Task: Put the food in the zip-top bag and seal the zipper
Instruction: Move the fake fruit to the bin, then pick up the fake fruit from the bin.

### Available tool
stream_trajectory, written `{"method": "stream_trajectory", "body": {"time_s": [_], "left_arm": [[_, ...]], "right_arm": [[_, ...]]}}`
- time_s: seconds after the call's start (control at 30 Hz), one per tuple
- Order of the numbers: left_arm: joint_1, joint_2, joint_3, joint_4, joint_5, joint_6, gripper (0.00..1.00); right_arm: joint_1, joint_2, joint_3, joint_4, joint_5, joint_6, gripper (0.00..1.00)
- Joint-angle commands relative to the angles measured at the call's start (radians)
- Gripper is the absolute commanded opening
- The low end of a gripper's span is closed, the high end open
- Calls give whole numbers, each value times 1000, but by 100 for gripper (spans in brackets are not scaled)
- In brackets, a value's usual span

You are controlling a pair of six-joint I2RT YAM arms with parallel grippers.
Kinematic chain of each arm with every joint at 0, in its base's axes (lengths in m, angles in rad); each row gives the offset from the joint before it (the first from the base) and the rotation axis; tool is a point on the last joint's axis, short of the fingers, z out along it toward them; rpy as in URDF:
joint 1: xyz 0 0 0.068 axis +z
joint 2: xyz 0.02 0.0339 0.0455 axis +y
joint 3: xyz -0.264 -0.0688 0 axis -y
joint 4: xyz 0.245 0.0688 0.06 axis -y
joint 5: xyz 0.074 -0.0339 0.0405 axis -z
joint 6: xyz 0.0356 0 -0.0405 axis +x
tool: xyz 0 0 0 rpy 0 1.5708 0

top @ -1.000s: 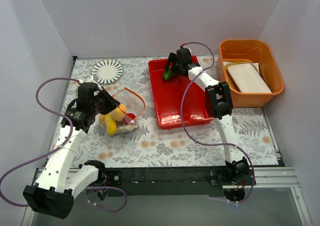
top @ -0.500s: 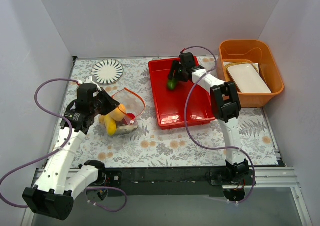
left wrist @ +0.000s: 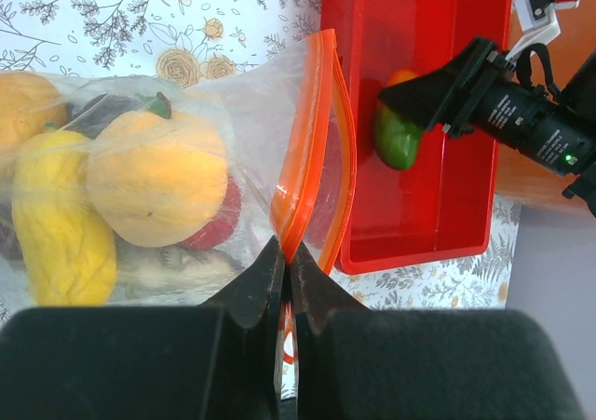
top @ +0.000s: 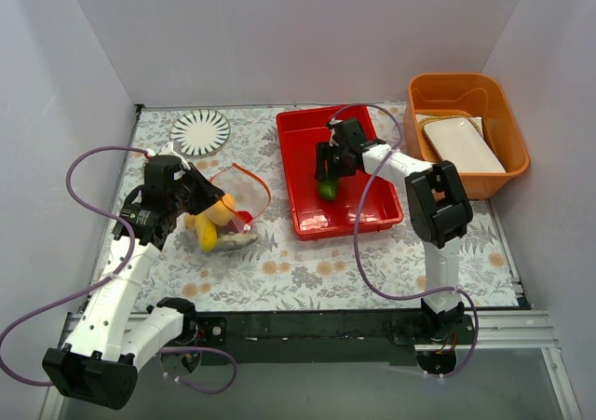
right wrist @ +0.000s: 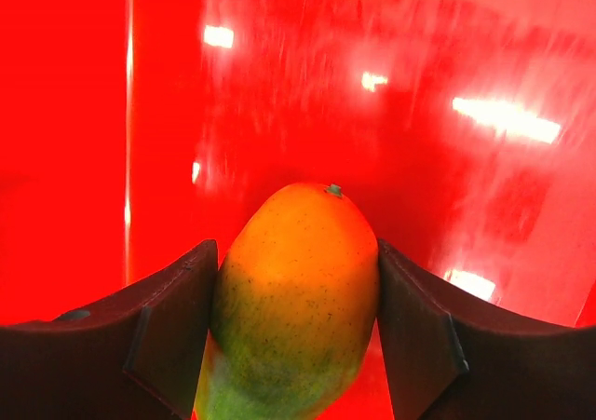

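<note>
The clear zip-top bag point(top: 235, 196) lies left of the red tray point(top: 368, 213) with its mouth open. My left gripper point(top: 193, 194) is shut on the bag's orange-red zipper strip point(left wrist: 337, 122), pinching it between the fingertips point(left wrist: 270, 266). Inside the bag point(left wrist: 256, 131) I see an orange fruit point(left wrist: 158, 178), a yellow fruit point(left wrist: 60, 238), something red point(left wrist: 222, 223) and the silver fish point(top: 238, 240). My right gripper point(top: 328, 180) is over the tray's middle, shut on the green-red mango point(right wrist: 298, 290). The mango also shows in the left wrist view point(left wrist: 398, 139).
An orange bin point(top: 510, 127) holding a white tray point(top: 461, 145) stands at the back right. A striped round plate point(top: 200, 131) lies at the back left. White walls close in three sides.
My right gripper has carried the mango from the tray's far end toward the tray's middle, nearer the arms. The left gripper and the bag have not moved.
</note>
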Motion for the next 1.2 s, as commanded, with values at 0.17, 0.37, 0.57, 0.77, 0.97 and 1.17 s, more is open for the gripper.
{"method": "stream_trajectory", "body": {"time_s": [0.17,0.37,0.57,0.77,0.97,1.17], "left_arm": [[-1,-6,6,26,31,5,0],[-1,-3,-1,29,34,5,0],[-1,8,8,27,44,4,0],[1,23,17,35,50,7,0],[-1,22,23,30,47,8,0],[1,18,18,24,44,7,0]], "right_arm": [[-5,-110,-31,-61,-78,-50,84],[-5,-190,-107,-54,-80,-40,96],[-6,-297,-192,-80,50,5,96],[-6,-301,-229,-71,20,20,96],[-6,-264,-236,-39,-62,34,88],[-6,-261,-246,-53,-48,32,79]]}}
